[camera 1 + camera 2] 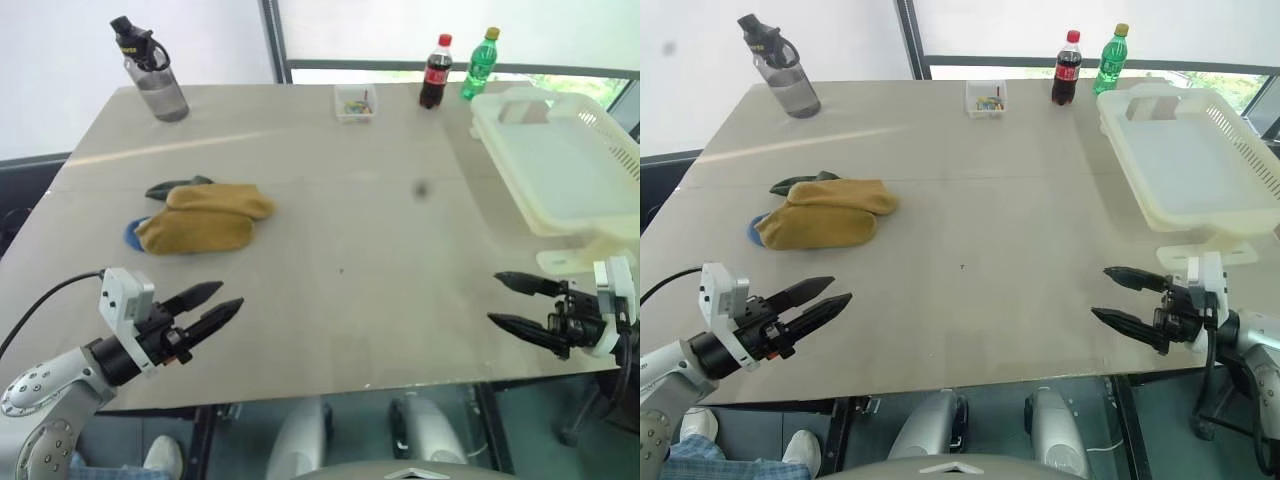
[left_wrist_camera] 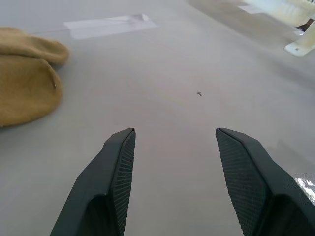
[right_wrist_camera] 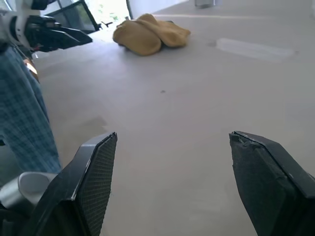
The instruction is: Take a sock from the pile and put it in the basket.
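Observation:
The pile (image 1: pixel 200 218) lies on the left half of the table: two mustard yellow socks on top, a blue one peeking out at its left and a dark green one behind. The cream basket (image 1: pixel 560 165) with slotted sides stands at the table's right edge, with nothing showing inside it. My left gripper (image 1: pixel 217 304) hovers open over the table's near left, a short way in front of the pile. My right gripper (image 1: pixel 505 300) hovers open at the near right, just in front of the basket. Both hold nothing. The yellow socks (image 3: pixel 147 34) also show in the right wrist view.
A grey water bottle (image 1: pixel 155 75) stands at the far left. A small clear box (image 1: pixel 355 102), a cola bottle (image 1: pixel 435 72) and a green bottle (image 1: pixel 480 62) line the far edge. A person's checked trouser leg (image 3: pixel 24 113) shows beside the table.

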Motion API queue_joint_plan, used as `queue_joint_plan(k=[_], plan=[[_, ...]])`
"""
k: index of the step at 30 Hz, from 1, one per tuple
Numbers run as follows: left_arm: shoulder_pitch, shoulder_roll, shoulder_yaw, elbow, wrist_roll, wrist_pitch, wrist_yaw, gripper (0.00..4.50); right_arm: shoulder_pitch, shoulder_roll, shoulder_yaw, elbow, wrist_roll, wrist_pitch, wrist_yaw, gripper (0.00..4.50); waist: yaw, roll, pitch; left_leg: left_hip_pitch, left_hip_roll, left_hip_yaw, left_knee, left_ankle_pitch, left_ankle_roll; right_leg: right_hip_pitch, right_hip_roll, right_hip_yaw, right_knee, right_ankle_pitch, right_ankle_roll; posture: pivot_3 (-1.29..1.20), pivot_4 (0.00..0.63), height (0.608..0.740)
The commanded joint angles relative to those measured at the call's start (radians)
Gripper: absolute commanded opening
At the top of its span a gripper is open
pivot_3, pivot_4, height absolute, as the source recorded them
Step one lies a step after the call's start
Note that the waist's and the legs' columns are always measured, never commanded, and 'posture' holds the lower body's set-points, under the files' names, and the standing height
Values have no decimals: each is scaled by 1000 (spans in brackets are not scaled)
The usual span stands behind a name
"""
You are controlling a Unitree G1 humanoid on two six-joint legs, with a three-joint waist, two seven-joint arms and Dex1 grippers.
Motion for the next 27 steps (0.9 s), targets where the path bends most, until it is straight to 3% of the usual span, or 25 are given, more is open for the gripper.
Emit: queue_joint_plan(k=[1, 8, 15, 21, 27], plan=[[-27, 17, 7, 6, -1, -15, 2, 2756, -12, -14, -29, -43, 31, 2, -5, 3722, 1, 0, 0, 0, 0, 0, 0, 0, 0, 0, 0, 0, 0, 0, 0, 0, 150, 740], [-138, -12, -60, 39, 87, -28, 123, 2756, -26, -41, -13, -61, 37, 46, -24, 3722, 3, 0, 0, 0, -1, 0, 0, 0, 0, 0, 0, 0, 0, 0, 0, 0, 150, 740], [-339, -87, -254, 103, 258, -5, 334, 2756, -56, -32, 11, -63, 23, 49, -43, 3722, 7, -1, 1, 0, -3, -1, 1, 0, 0, 1, 1, 0, 0, 1, -1, 0, 150, 740], [-623, -220, -467, 297, 510, -11, 575, 2756, -77, -28, 18, -68, 16, 45, -62, 3722, 23, -3, 2, 0, -4, -2, 2, 0, 0, 2, 2, -1, 1, 6, 2, 0, 150, 740], [-785, -277, -546, 493, 682, -120, 684, 2756, -68, -21, 18, -79, 11, 37, -79, 3722, 21, -4, 2, -1, -4, -2, 2, 0, 0, 1, 2, 0, 1, 6, 2, 0, 150, 740]])
